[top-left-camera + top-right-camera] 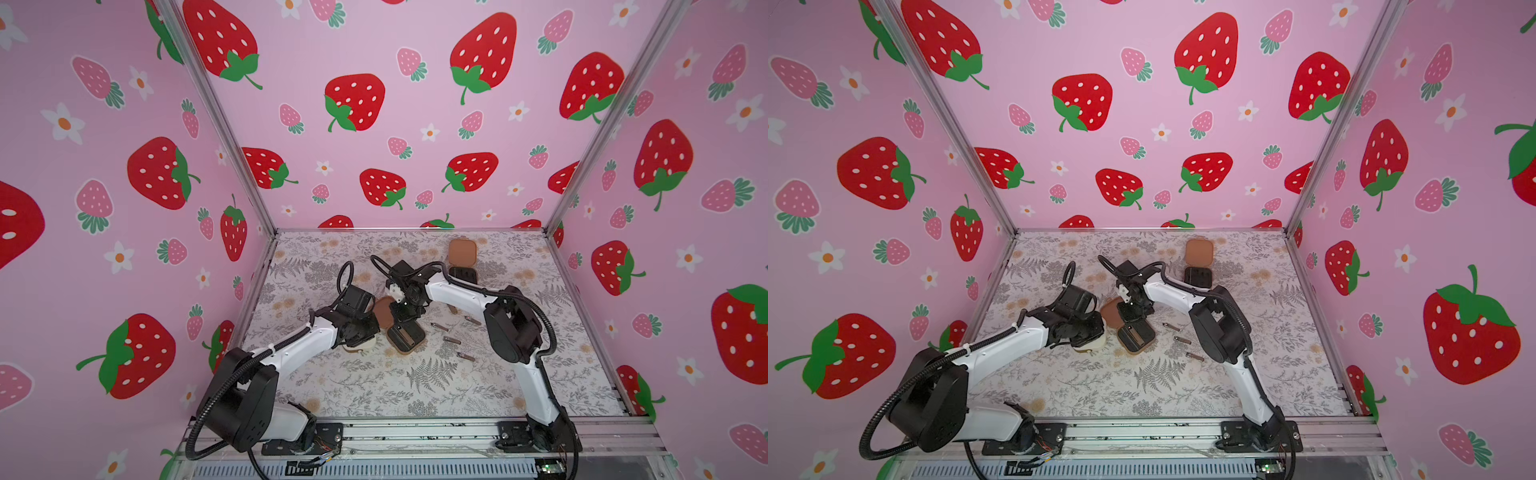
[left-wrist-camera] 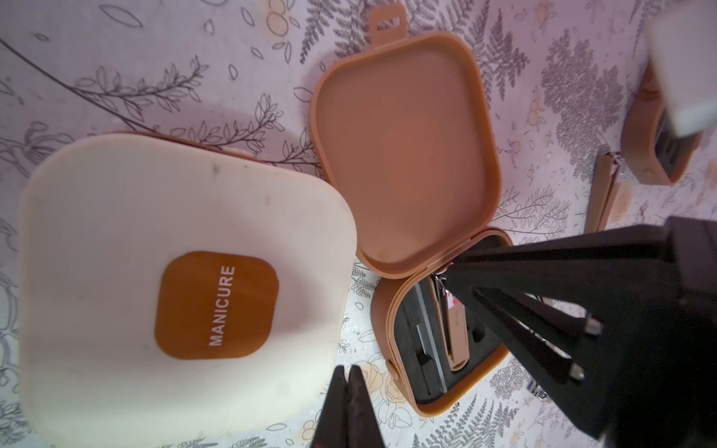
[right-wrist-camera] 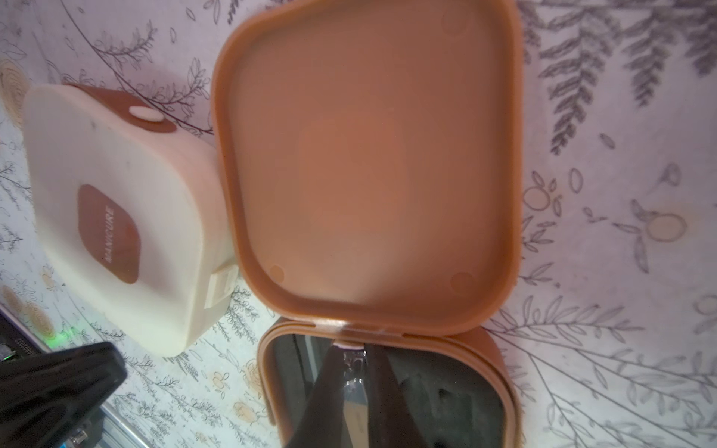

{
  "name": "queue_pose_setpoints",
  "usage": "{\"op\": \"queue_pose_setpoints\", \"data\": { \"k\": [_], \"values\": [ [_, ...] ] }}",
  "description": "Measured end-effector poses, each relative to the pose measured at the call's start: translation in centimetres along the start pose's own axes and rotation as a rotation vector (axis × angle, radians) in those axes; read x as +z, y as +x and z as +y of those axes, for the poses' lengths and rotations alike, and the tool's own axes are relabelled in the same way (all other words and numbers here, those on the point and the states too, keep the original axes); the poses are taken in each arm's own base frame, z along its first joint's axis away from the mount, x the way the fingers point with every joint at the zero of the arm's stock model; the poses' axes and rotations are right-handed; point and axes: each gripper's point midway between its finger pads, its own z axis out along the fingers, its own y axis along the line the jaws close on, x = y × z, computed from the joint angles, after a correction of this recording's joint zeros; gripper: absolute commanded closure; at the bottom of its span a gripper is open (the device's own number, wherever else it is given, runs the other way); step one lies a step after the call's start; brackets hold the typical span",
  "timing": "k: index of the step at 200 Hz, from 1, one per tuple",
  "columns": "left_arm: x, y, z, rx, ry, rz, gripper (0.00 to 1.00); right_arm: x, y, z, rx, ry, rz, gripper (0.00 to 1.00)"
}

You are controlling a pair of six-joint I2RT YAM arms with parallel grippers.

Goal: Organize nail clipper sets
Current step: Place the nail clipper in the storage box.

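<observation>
Pink walls point(image 1: 353, 50) printed with strawberries enclose a tabletop point(image 1: 415, 386) covered in a matte fern-and-flower sheet, and the work sits near its middle. A brown case point(image 1: 405, 338) lies open there. Its lid point(image 2: 403, 155) is folded back flat on the hinge, so the black slotted insert point(image 2: 419, 349) is open from above. The lid is smooth, shallow, rounded-square plastic with a raised rim and a slotted tab at its free edge. The right gripper point(image 3: 354, 355) reaches down into the base, its two black fingers pinching the shiny metal head of a clipper point(image 2: 458, 337). The clipper has a slim tan handle and lies lengthwise in the insert. I judge the grip is there to seat it in its slot. Just beside the lid stands the cream case point(image 2: 116, 252), closed, with an off-white, slightly scuffed shell. It carries a brown badge point(image 2: 217, 306) reading MANICURE and a brown strap point(image 3: 143, 116) with a pale snap button, and it looks finished with. The left gripper point(image 2: 348, 374) hovers at its edge with the fingers pressed together and holding nothing, probably parked clear of the other arm. Loose clippers point(image 1: 452, 340), small and metallic, lie scattered on the sheet on the right arm's side of the open case, apparently waiting their turn. A second brown case point(image 1: 462, 251) lies open near the back wall.
</observation>
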Motion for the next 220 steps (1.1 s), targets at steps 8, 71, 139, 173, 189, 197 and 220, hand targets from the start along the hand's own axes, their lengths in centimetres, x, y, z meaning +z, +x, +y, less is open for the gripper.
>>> {"op": "queue_pose_setpoints", "data": {
  "k": [8, 71, 139, 173, 189, 197, 220],
  "values": [
    [0.0, 0.0, 0.0, 0.0, 0.0, 0.0, 1.0, 0.1, 0.0, -0.1, 0.0, 0.001, -0.001, 0.85],
    [0.0, 0.0, 0.0, 0.0, 0.001, 0.0, 1.0, 0.4, 0.5, -0.4, -0.016, 0.063, -0.01, 0.85],
    [-0.4, -0.1, -0.2, 0.001, 0.014, -0.007, 1.0, 0.8, 0.9, -0.4, -0.046, 0.195, -0.056, 0.86],
    [-0.5, 0.2, -0.5, 0.003, 0.03, 0.009, 1.0, 0.4, 0.6, -0.2, -0.049, 0.211, -0.094, 0.85],
    [-0.5, 0.4, -0.7, 0.008, 0.042, 0.022, 1.0, 0.2, 0.5, -0.1, -0.05, 0.215, -0.103, 0.84],
    [-0.5, 0.5, -0.8, 0.011, 0.048, 0.027, 1.0, 0.1, 0.5, -0.1, -0.05, 0.216, -0.106, 0.83],
    [-1.0, 0.6, -1.4, 0.028, 0.076, 0.03, 1.0, -0.4, 1.0, -0.1, -0.053, 0.216, -0.101, 0.82]
  ]
}}
